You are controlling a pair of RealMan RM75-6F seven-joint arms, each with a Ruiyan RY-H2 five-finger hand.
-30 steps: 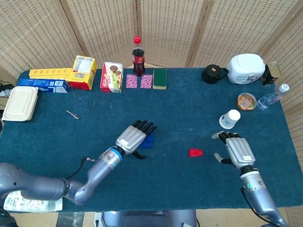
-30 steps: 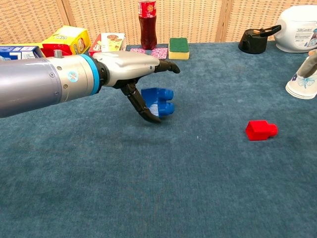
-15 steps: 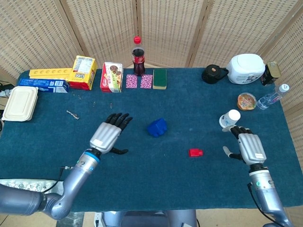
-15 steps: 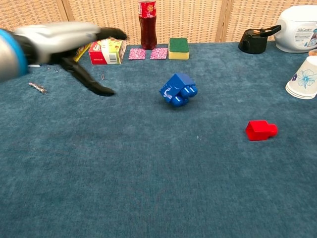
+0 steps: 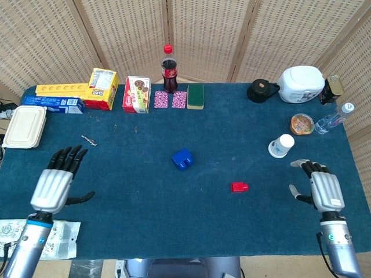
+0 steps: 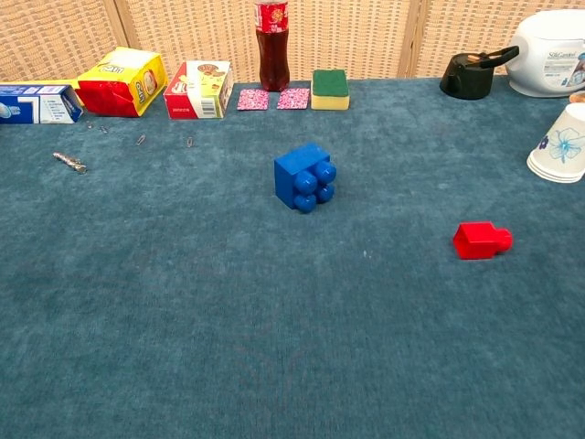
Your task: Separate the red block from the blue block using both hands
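The blue block lies on its side near the middle of the blue cloth, its studs facing the robot. The small red block lies apart from it, to the right and nearer the front. My left hand hovers open at the front left, fingers spread, holding nothing. My right hand is open at the front right, beyond the red block, also holding nothing. Neither hand shows in the chest view.
A paper cup stands at the right. Along the back sit a cola bottle, snack boxes, a green sponge, a black lid and a white cooker. A white container lies left; a screw lies nearby.
My left hand let go of the blue block and drew back to the front left. The block tumbled and settled on the cloth. My right hand pulled back slightly to the right.
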